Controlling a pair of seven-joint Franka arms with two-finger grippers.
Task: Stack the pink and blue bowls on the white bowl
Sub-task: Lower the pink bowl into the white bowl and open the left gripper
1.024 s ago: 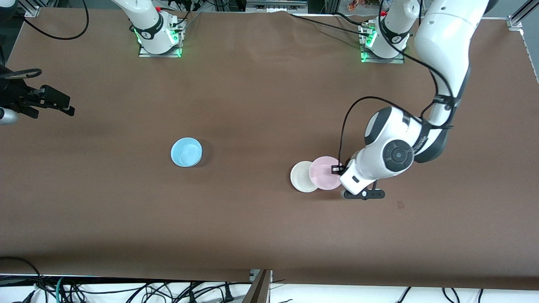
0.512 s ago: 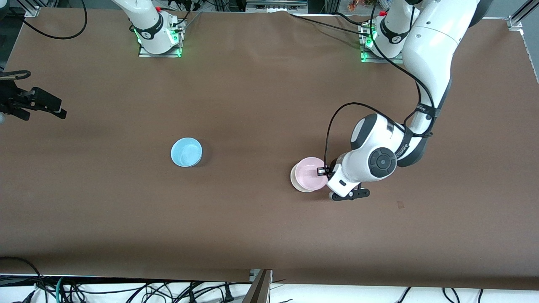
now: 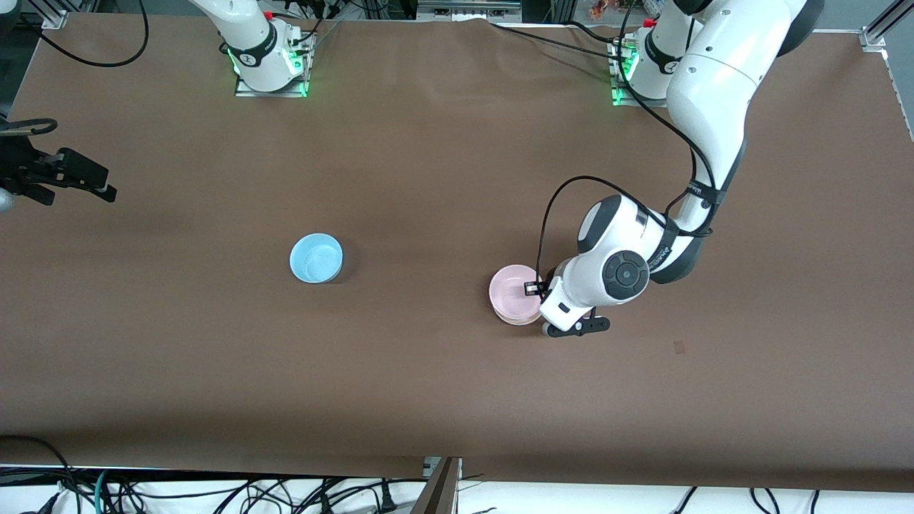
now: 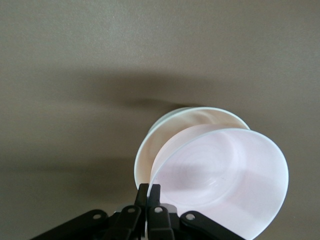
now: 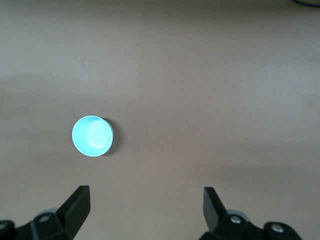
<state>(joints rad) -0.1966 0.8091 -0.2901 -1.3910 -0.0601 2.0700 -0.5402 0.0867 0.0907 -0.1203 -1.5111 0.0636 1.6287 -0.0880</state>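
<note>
The pale pink bowl [image 3: 513, 289] hangs over the white bowl [image 3: 514, 321] and covers most of it, so only a thin white edge shows. My left gripper [image 3: 532, 289] is shut on the pink bowl's rim. In the left wrist view its fingers [image 4: 148, 189] pinch the rim of the pink bowl [image 4: 225, 182], which sits tilted over the white bowl [image 4: 147, 150]. The light blue bowl [image 3: 316, 258] stands alone on the table toward the right arm's end. My right gripper [image 3: 93, 182] waits open near the table's edge. The right wrist view shows the blue bowl [image 5: 92, 135] well past my right gripper [image 5: 146, 192].
The brown table [image 3: 443, 164] carries only the three bowls. Both arm bases [image 3: 270, 68] stand along the edge farthest from the front camera. Cables hang below the edge nearest that camera.
My left gripper has carried the pink bowl toward the right arm's end, from beside the white bowl to over it. The right gripper has shifted only slightly.
</note>
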